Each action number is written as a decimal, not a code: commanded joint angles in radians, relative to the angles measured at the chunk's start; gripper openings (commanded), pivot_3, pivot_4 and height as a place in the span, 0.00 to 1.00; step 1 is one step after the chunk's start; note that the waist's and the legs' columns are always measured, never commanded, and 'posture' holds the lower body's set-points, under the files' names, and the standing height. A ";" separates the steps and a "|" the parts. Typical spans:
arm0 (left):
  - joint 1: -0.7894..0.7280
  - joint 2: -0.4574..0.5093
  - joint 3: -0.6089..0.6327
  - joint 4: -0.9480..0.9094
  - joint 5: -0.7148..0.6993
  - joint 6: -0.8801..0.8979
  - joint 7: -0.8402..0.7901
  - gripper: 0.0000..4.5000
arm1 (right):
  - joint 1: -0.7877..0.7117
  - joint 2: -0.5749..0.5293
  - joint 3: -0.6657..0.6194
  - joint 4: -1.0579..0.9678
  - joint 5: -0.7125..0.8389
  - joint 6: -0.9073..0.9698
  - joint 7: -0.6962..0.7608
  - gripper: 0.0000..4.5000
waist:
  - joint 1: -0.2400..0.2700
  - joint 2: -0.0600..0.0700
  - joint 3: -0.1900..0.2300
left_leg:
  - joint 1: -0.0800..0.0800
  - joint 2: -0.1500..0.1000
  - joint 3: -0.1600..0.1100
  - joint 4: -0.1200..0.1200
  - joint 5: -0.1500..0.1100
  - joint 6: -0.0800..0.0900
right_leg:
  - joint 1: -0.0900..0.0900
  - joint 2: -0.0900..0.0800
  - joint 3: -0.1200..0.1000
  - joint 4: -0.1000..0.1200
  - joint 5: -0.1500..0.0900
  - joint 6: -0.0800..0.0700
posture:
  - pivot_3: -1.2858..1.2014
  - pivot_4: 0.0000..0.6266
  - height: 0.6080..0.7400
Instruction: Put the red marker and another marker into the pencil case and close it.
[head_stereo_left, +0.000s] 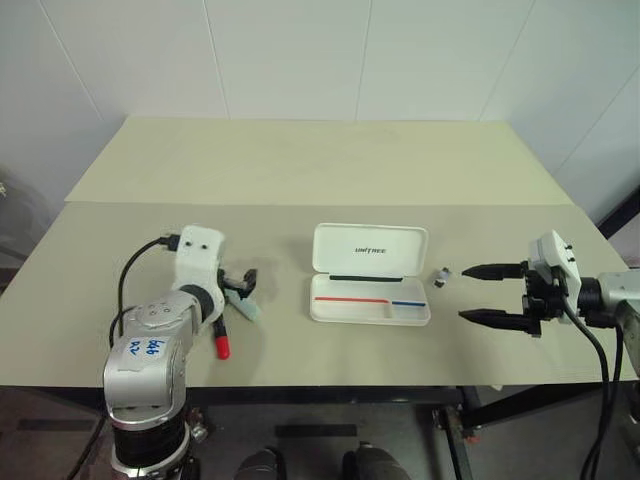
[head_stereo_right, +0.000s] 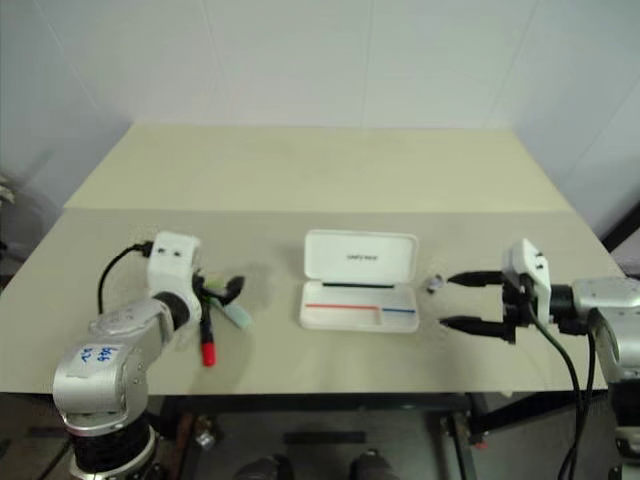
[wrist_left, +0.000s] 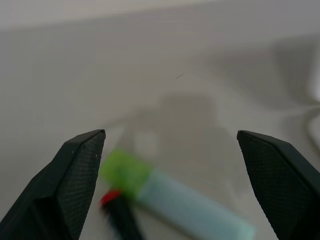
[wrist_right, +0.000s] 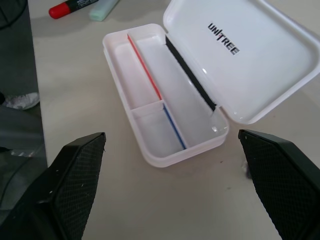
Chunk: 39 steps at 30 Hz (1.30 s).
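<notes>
Nearest the table's front edge on the left lie the red marker (head_stereo_left: 223, 338) and the green highlighter (head_stereo_left: 245, 305), side by side and touching or nearly so, both outside the pencil case, so neither has been packed yet. The left gripper (head_stereo_left: 240, 284) hangs just over them with its fingers spread wide and nothing between them; in its wrist view the highlighter's green cap (wrist_left: 125, 172) and the marker's red tip sit low between the fingertips, which suggests it is lining up for a pick. Further in, at mid-table, the pencil case (head_stereo_left: 369, 312) lies open, lid tipped back (the thin red and blue lines are part of the empty tray), ready to receive both. To its right the right gripper (head_stereo_left: 488, 293) faces the case, fingers fully apart and empty, probably waiting to steady or shut it. A small dark bit (head_stereo_left: 441, 273) lies between them.
</notes>
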<state>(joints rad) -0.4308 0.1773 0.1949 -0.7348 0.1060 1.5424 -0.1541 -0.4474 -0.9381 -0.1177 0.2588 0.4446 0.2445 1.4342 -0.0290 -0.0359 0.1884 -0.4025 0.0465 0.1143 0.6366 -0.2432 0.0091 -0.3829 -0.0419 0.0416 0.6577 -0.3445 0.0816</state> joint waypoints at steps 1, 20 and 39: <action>0.009 -0.067 0.015 -0.085 0.050 0.068 0.088 1.00 | -0.044 0.007 0.013 0.036 -0.016 -0.026 0.029 1.00 | 0.001 0.000 0.000 | 0.000 0.000 0.000 0.000 0.000 0.000 | 0.000 0.000 0.000 -0.001 0.000 0.000 | 0.52 0.24 1.00; 0.185 -0.187 0.009 -0.155 0.101 0.072 0.165 1.00 | -0.166 0.036 0.071 0.170 -0.078 -0.067 0.077 1.00 | 0.000 0.000 0.000 | 0.000 0.000 -0.005 0.000 -0.004 -0.007 | 0.006 0.000 -0.005 -0.007 -0.001 -0.001 | 0.52 0.24 1.00; 0.083 -0.060 0.029 -0.004 0.053 0.072 0.121 0.13 | -0.117 0.036 0.030 0.120 -0.062 -0.058 0.040 1.00 | 0.001 0.000 0.000 | 0.000 0.000 -0.006 -0.001 -0.004 -0.007 | 0.006 -0.001 -0.007 -0.007 -0.001 -0.002 | 0.52 0.24 1.00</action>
<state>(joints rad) -0.3316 0.1012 0.2184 -0.7301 0.1625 1.6175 -0.0272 -0.5694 -0.8891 -0.0474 0.4111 0.3641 0.1945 1.4757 -0.0281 -0.0357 0.1883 -0.4022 0.0468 0.1083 0.6358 -0.2474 0.0016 -0.3768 -0.0425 0.0346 0.6507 -0.3455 0.0798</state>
